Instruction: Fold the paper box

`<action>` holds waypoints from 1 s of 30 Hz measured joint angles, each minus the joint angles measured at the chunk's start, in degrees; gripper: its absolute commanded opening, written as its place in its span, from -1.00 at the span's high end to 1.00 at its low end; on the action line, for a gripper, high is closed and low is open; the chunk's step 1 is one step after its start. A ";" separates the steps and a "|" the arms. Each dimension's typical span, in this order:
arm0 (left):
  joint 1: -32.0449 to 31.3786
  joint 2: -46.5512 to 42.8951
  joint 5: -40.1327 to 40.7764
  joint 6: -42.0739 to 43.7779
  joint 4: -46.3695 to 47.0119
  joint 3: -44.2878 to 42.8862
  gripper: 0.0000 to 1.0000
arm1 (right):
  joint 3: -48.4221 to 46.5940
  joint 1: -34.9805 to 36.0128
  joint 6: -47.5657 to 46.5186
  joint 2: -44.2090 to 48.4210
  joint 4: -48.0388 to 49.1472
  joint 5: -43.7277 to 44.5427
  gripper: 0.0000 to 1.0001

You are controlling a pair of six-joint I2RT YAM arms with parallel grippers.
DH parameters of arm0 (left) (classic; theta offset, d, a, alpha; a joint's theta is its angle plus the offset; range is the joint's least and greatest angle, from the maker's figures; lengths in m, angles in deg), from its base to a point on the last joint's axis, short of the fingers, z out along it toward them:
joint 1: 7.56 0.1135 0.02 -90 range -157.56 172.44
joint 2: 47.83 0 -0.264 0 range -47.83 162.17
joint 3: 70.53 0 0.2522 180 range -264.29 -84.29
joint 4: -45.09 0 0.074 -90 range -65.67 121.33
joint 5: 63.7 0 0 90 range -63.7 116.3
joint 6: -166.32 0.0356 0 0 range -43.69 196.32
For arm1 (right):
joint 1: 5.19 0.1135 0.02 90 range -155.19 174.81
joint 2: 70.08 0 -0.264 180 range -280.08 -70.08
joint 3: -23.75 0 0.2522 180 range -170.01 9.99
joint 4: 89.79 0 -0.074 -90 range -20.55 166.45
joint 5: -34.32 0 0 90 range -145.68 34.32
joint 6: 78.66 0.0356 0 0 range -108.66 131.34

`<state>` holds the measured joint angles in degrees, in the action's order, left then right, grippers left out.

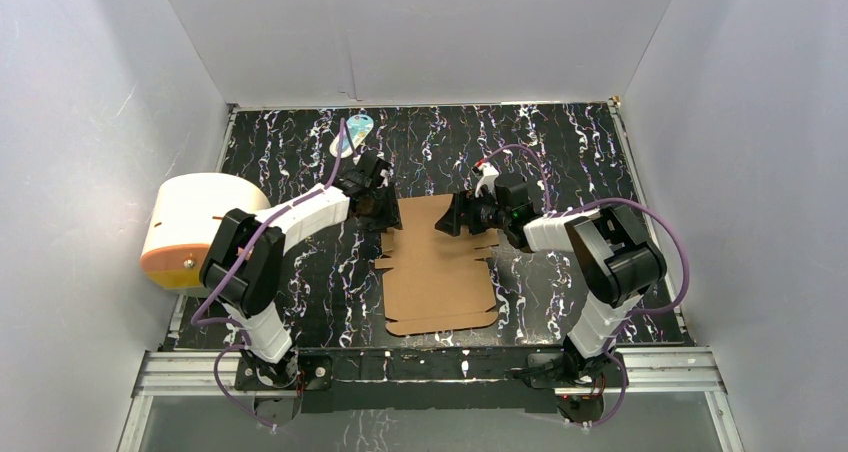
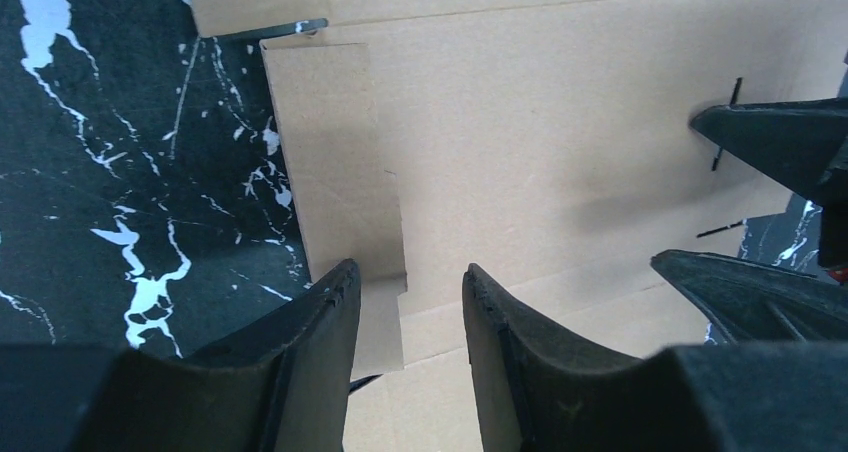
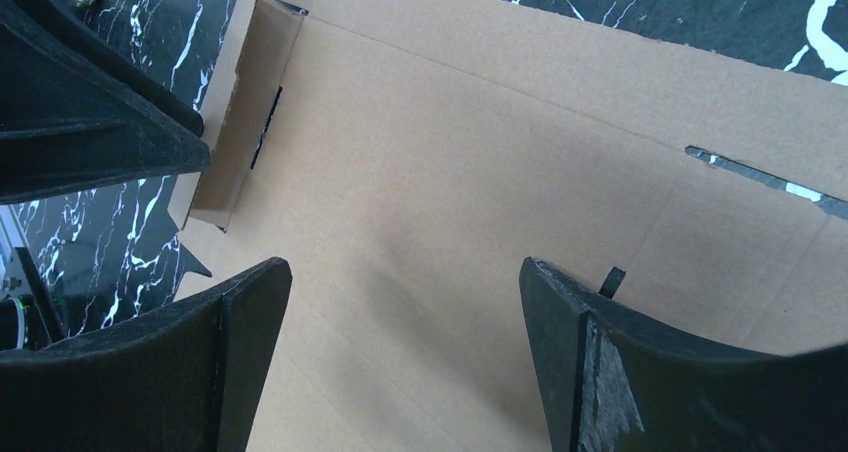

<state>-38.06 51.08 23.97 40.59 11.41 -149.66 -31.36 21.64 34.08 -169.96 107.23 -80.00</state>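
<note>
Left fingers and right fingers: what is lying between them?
Only the far end of the flat paper box, nothing else. The top view shows it, with the left fingers and right fingers over its two sides.

No text, label, brand, number or sign can be read in any view. The flat brown cardboard paper box point(image 1: 437, 272) shows only bare surface. The small teal-and-white packet point(image 1: 357, 130) is too small to make out.
</note>
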 measured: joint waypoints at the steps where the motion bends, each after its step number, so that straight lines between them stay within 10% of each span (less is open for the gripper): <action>1: -0.11 0.00 -0.28 -0.15 0.20 -0.04 0.19 | 0.00 0.00 0.04 -0.07 0.15 0.00 -0.88; 22: -2.08 -1.92 -0.48 -1.99 3.34 0.44 0.03 | 0.00 0.26 1.16 -1.03 2.36 -0.09 -0.88; 30: 7.32 -14.10 -2.19 -2.89 7.17 10.16 -0.16 | 0.00 0.26 1.14 -1.09 2.43 -0.13 -0.88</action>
<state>-30.74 36.98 21.78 37.70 18.58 -139.49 -31.36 21.90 35.22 -171.05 109.66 -80.13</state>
